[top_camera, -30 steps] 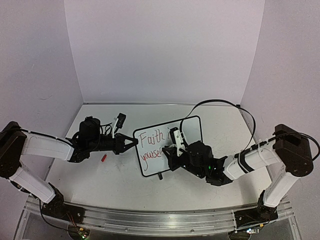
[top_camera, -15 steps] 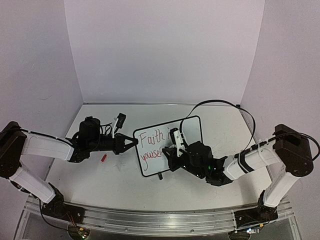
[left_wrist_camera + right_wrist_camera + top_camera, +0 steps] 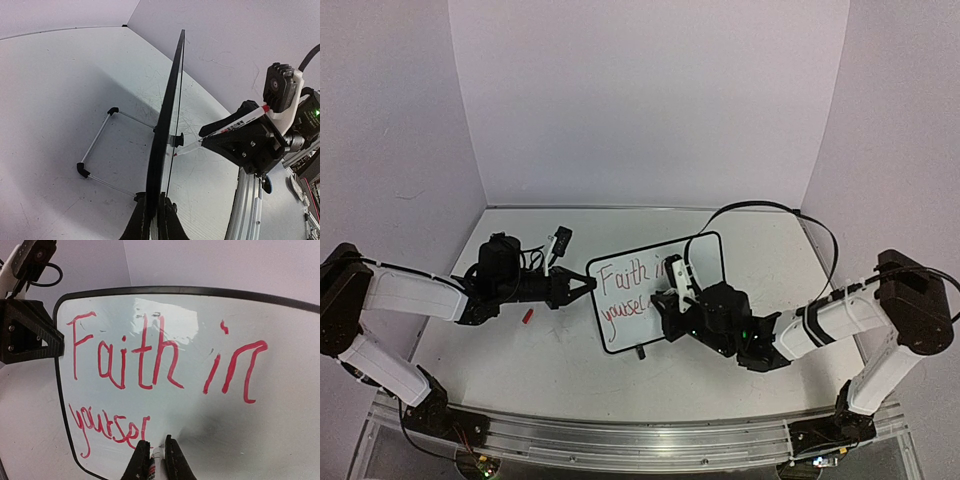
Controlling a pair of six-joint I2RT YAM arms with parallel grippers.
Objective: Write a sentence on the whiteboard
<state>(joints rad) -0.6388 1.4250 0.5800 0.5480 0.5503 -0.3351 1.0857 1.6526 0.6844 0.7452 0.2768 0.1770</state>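
Whiteboard [image 3: 625, 290] on tabletop [image 3: 550, 360], lilac walls [image 3: 650, 100], left jaws clamp it, right jaws grip marker [image 3: 239, 120]

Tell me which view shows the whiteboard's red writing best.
Right wrist view: the red writing fills the frame, legible. The top view shows it small, partly behind the right tool. The left wrist view sees the whiteboard edge-on, writing hidden.

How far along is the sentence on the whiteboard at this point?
Done: "Faith in" fills the top line of the whiteboard, with "yourse" below. In hand: the right gripper holds a marker with its tip at the board just after those letters, while the left gripper clamps the board's left edge. Left: finishing that last word.
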